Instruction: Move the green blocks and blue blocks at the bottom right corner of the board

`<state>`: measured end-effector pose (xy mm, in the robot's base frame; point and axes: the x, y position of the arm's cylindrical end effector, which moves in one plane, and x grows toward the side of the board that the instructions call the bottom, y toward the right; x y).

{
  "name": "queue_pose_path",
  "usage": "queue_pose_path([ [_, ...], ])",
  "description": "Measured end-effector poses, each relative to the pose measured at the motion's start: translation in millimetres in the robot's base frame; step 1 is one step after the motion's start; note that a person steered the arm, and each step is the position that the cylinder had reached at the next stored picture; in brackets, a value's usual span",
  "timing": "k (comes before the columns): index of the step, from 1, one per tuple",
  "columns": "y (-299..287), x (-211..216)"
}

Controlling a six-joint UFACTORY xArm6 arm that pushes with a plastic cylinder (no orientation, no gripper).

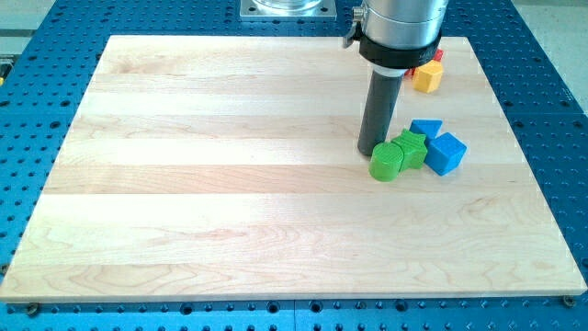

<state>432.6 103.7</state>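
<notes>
My tip (372, 151) rests on the wooden board (230, 184) right of centre, touching or nearly touching the upper left of a green round block (387, 162). A green star-like block (412, 147) sits against its right side. A blue cube (446, 154) lies just right of the green pair. A blue triangular block (425, 128) sits behind them, toward the view's top. The four blocks form one tight cluster in the board's right half, about mid-height.
A yellow block (426, 77) and a red block (435, 56) lie near the board's top right corner, partly behind the arm's housing (401, 32). A blue perforated table (551, 110) surrounds the board.
</notes>
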Motion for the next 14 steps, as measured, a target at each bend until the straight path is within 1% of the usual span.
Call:
queue_pose_path([
  [8, -11.6, -1.1],
  [9, -11.6, -15.3],
  [10, -3.4, -37.7],
  [11, 25.0, -45.3],
  [12, 58.7, -45.4],
  [13, 77.6, -45.5],
  [14, 77.8, -37.3],
])
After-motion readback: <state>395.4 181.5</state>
